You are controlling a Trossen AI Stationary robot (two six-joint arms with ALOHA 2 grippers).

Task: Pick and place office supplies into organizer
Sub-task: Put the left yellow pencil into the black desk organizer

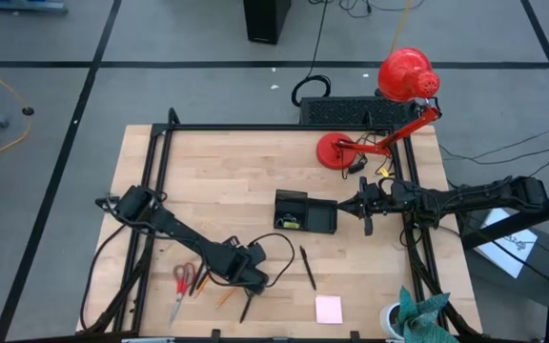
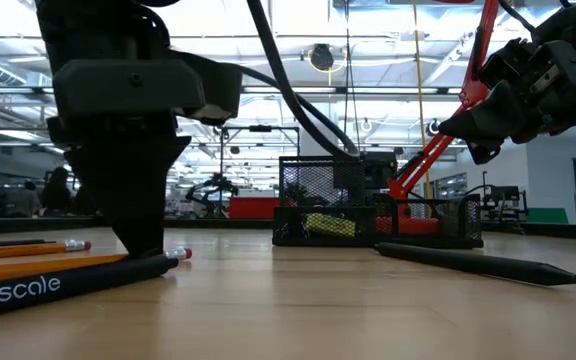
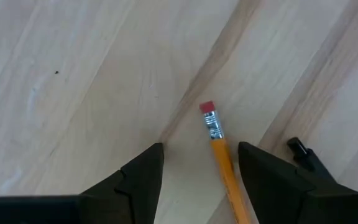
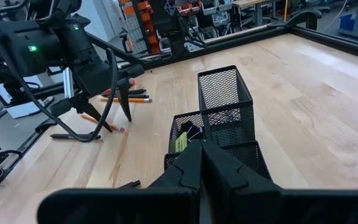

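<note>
Pencil [image 3: 219, 155] flat on table between wide-spread fingers of left pincer [image 3: 199, 163].

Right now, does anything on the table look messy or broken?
Nothing looks broken or spilled. The supplies just lie loose: scissors, a black pen and a pink sticky pad sit apart from the organizer. The left gripper, open, straddles an orange pencil. The right gripper is shut beside the organizer.

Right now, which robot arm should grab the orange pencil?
The left. Its gripper is open, with the orange pencil lying between the fingers on the table. The right gripper is shut and sits far off beside the organizer.
</note>
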